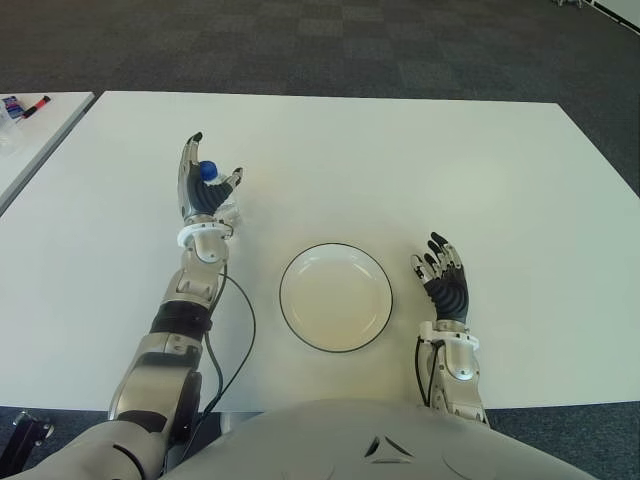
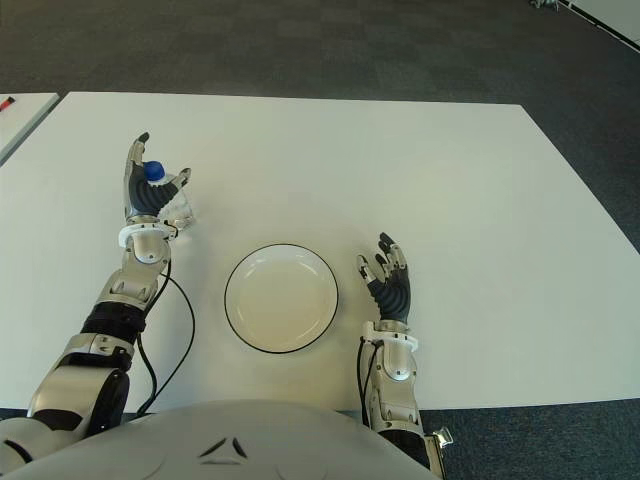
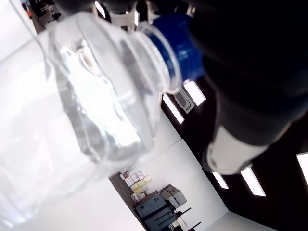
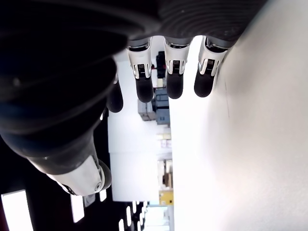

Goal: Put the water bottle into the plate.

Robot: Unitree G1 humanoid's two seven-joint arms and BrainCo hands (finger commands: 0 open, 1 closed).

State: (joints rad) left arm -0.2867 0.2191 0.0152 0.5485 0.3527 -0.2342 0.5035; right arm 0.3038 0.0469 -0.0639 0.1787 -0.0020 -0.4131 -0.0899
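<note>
Left hand [image 1: 204,189] out over the desk [image 1: 400,160], well to the left of the plate [image 1: 336,297], fingers loosely cupped around the bottle [image 1: 212,178] but not plainly closed on it. Bottle clear, blue cap showing between thumb and fingers; in the left wrist view pressed close against the palm. Whether standing on the desk or lifted, cannot tell. Right hand [image 1: 445,280] just right of the plate, fingers spread, holding nothing.

Probably the grasp step. Best to close firmly around the body below the cap, not the cap itself; thin clear plastic likely to flex and slip. Then lift straight, carry across to the plate, lower onto the flat middle, clear of the rim.
</note>
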